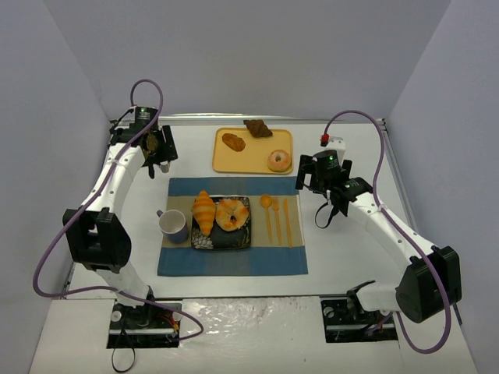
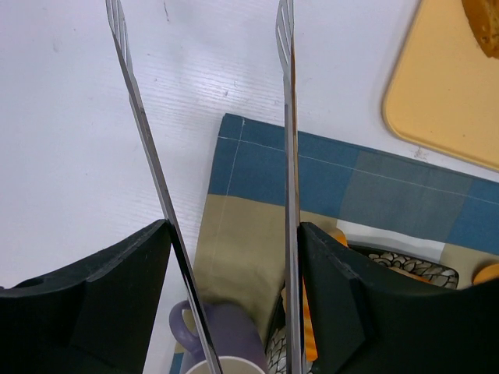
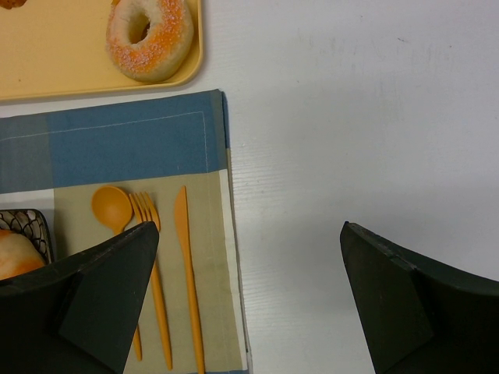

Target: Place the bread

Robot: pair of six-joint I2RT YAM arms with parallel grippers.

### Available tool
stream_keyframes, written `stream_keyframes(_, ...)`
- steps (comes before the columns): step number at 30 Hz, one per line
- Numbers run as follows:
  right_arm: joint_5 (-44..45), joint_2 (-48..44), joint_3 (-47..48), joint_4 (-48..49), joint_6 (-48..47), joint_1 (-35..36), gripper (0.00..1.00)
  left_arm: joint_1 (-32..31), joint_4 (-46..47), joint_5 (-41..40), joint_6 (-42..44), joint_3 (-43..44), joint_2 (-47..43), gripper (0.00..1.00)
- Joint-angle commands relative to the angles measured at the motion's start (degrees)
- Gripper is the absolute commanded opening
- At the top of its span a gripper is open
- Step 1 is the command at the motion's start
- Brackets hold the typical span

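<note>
Bread: a brown roll (image 1: 233,142), a dark pastry (image 1: 257,128) and a sugared doughnut (image 1: 279,160) lie on the yellow tray (image 1: 222,165). Two more pieces sit on the plate (image 1: 234,241).
Left fingers (image 2: 101,304): clamped on metal tongs (image 2: 288,156), whose arms stand apart with nothing between them.
Right fingers (image 3: 86,296): spread wide, empty.
Key relation: the roll lies to the tongs' right, its long axis diagonal on the tray. The left arm is nearer it, the right nearer the doughnut.
Writing: none legible.
</note>
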Motion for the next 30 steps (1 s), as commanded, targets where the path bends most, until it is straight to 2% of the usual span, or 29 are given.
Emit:
stream_keyframes(1,0.4,-0.6,0.4,2.5,-0.6,0.2,1.00,2.3,5.8,1.5,0.5,-0.3,0.0,0.61)
stream_keyframes(17,0.4,0.6,0.9,2.6,-0.9,0.2,1.00,6.2,13.4,4.9,1.5,-3.2,4.9,0.61)
stream_keyframes(27,0.9,0.9,0.5,2.8,-1.5,0.1,1.00,6.2,15.3,5.2,1.3,-4.2,6.6,0.61)
stream_keyframes(30,0.9,1.3,0.4,2.8,-1.5,0.1,1.00,8.1,15.5,5.2,1.4,-4.5,7.1,0.61)
